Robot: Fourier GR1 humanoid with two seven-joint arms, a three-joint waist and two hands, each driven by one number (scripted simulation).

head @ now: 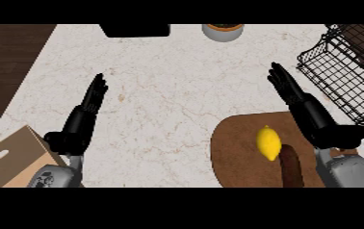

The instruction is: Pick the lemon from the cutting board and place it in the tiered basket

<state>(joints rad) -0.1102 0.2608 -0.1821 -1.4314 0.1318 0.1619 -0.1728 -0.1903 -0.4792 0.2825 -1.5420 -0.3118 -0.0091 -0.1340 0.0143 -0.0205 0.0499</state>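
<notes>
Down at 5 o'clock, your yellow oval lemon (268,143) sits on the round brown wooden cutting board (238,151), touching a dark brown stick (291,165). Right hand (302,103) above it and left hand (85,112) at 8 o'clock have straight fingers and hold nothing. You've got the black wire tiered basket (334,69) at 2 o'clock.

The table (171,88) was pale cream marble with faint tan veins. On it the cutting board (238,165) was plain brown; the lemon (268,143) on that board was bright yellow, beside a dark brown object (291,168). Beyond the board the tiered basket (334,74) was black wire mesh. Each robot hand (89,108) (302,103) was black.
</notes>
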